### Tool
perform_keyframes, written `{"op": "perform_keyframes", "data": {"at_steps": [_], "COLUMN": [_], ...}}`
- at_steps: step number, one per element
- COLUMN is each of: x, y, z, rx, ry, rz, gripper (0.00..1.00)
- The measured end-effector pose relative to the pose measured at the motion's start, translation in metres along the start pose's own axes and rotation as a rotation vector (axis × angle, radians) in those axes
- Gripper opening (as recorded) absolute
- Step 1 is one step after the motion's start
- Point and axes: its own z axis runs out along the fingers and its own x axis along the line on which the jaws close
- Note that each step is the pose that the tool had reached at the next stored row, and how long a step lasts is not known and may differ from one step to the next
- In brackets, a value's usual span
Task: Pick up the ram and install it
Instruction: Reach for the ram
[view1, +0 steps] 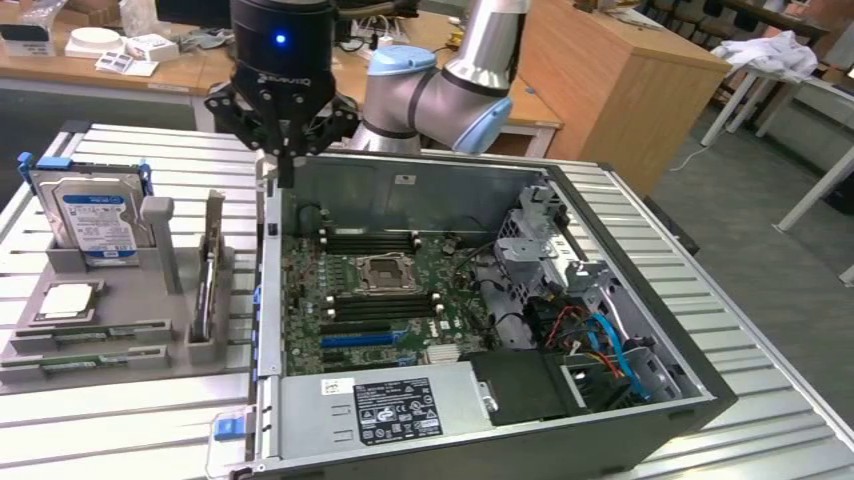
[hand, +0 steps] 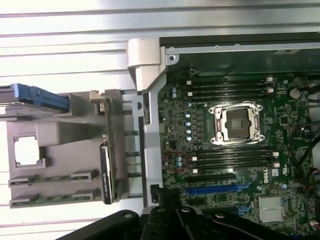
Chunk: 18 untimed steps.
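— Where does the gripper stand against the computer case?

— Over the case's far corner on the exterior view's left, just above the top edge of the side wall. Its fingers are pressed together and point straight down, with nothing between them.

— And the ram?

— Outside the case, at the near end of the grey holder beside that same side wall. Its two green sticks stand on their long edges in slots of the holder, running at right angles to the wall. The gripper is apart from it, higher up and nearer the case's far end.

— What else does the holder carry?

— An expansion card stands upright nearest the case, and a hard drive with a blue label stands upright at the far end. A square silver processor chip lies flat near the middle.

— And inside the case?

— The motherboard lies on the case floor, with the processor socket near its middle. Black memory slots run in rows on both sides of the socket. A power supply sits at the case's near end, and blue cables lie by the wall away from the holder.

— What is under it all?

— Case and holder both rest on a slatted metal table.
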Motion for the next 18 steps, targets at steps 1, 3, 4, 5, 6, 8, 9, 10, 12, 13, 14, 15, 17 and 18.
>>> {"op": "perform_keyframes", "data": {"at_steps": [1,3,4,5,6,8,9,10,12,13,14,15,17,18], "x": [0.003,0.008,0.011,0.014,0.017,0.022,0.025,0.028,0.033,0.036,0.039,0.041,0.047,0.05], "y": [-0.0002,-0.0006,-0.0008,-0.001,-0.0013,-0.0017,-0.0019,-0.0021,-0.0025,-0.0027,-0.0029,-0.0031,-0.0036,-0.0038], "z": [0.0,0.0,0.0,0.0,0.0,0.0,0.0,0.0,0.0,0.0001,0.0,0.0001,0.0,0.0], "rx": [-0.0001,-0.0001,0.0,-0.0001,-0.0001,0.0,-0.0001,-0.0001,0.0,-0.0001,0.0,-0.0001,0.0,0.0001], "ry": [0.0,-0.0001,-0.0001,-0.0002,-0.0002,0.0,-0.0001,-0.0001,-0.0001,-0.0001,-0.0001,-0.0001,0.0,0.0], "rz": [0.0,0.0,0.0,0.0,0.0,0.0,0.0,0.0,0.0,0.0,0.0,0.0,0.0,0.0], "gripper": [0.11,0.11,0.11,0.11,0.11,0.11,0.11,0.11,0.11,0.11,0.11,0.11,0.11,0.11]}}
